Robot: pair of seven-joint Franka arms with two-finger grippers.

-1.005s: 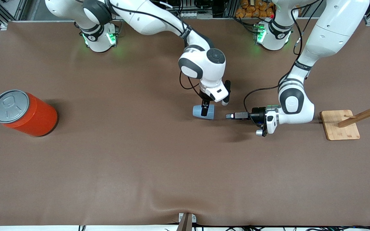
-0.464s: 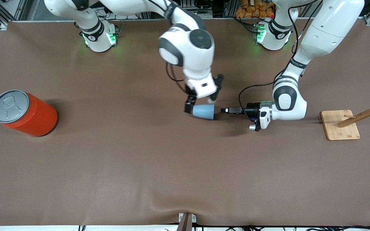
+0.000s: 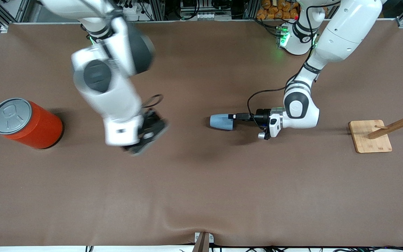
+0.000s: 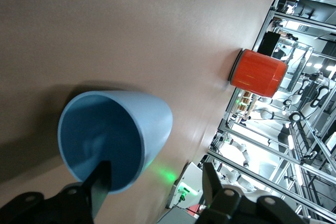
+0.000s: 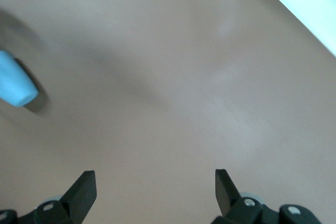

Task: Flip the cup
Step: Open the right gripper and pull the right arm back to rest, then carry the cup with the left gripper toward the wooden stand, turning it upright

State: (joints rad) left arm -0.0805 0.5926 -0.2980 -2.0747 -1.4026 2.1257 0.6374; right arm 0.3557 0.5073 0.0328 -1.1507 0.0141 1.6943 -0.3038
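Note:
The light-blue cup (image 3: 221, 121) lies on its side on the brown table, its mouth turned toward the left arm's end. My left gripper (image 3: 234, 116) is low at the cup's mouth and open. In the left wrist view the cup (image 4: 121, 129) shows its darker inside, one of the fingers (image 4: 100, 184) stands at the rim within the mouth, and the other is outside the wall. My right gripper (image 3: 146, 134) is open and empty, over bare table between the cup and the orange can. The right wrist view shows the cup (image 5: 14, 85) off to one edge.
A large orange can (image 3: 26, 122) with a grey lid stands at the right arm's end; it also shows in the left wrist view (image 4: 258, 73). A wooden peg rack on a square base (image 3: 371, 135) stands at the left arm's end.
My right gripper has swung away from the cup toward the orange can. My left gripper has moved up to the cup's mouth. The cup has stayed on its side.

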